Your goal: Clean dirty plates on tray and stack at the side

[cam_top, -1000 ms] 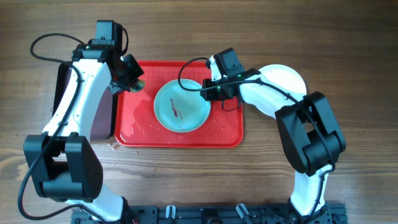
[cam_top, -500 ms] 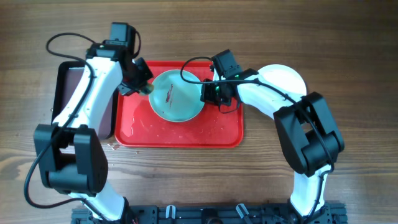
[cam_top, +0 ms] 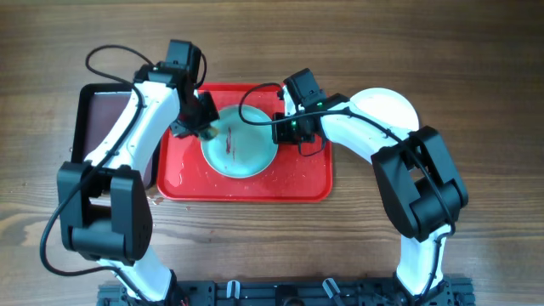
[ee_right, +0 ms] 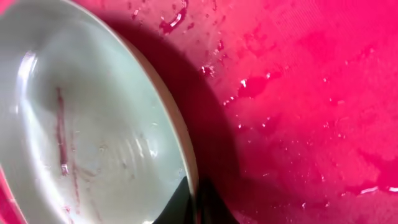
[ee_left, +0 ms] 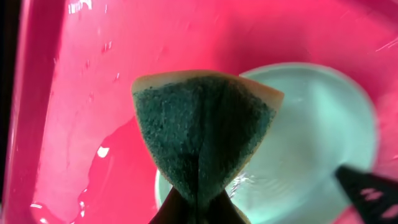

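Turquoise round plate [cam_top: 240,149], rim pinched by right hand [cam_top: 279,127]; left hand [cam_top: 199,127] clamps folded green scouring sponge [ee_left: 202,143].

One turquoise plate [cam_top: 246,157], one white plate [cam_top: 395,106], one red tray [cam_top: 297,178], one black tray [cam_top: 102,110], one sponge [ee_left: 202,137].

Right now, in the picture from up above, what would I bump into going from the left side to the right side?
black tray → sponge → turquoise plate → right gripper → white plate. The red tray lies under the middle ones, so it has no single spot.
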